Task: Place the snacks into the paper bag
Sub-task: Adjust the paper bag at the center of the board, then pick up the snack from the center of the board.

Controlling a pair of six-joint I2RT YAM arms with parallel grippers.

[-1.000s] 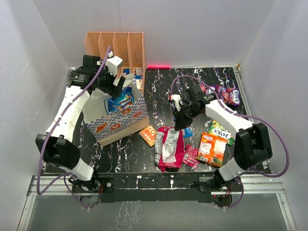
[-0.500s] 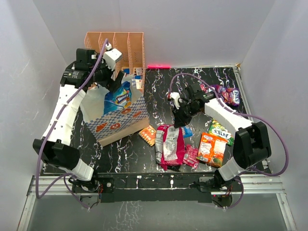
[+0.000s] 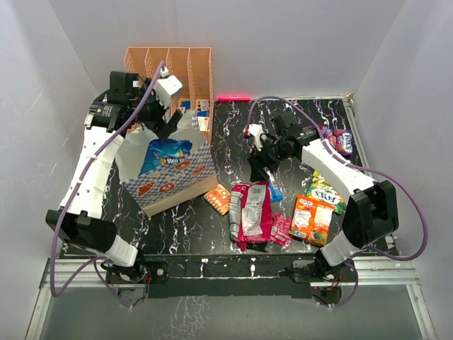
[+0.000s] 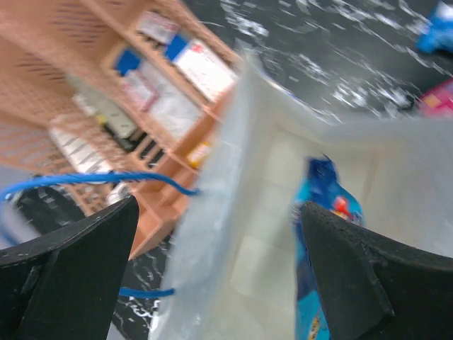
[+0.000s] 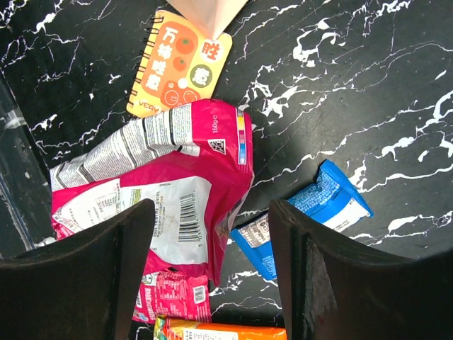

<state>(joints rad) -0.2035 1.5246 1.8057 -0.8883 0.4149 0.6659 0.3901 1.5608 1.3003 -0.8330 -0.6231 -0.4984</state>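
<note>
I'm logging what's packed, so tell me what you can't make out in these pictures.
Anything under the blue packet in the paper bag: bag walls hide it from above; left wrist view blurred.
The file rack contents: too small from above, blurred at the left wrist.

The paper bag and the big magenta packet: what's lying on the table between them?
A small orange spiral-bound notebook lies between the paper bag and the magenta packet, clearest in the right wrist view.

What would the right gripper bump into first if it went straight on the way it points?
Most likely the edge of the magenta-silver packet, lying flat under the right gripper. The small blue packet lies close beside that line, so it is not certain.
</note>
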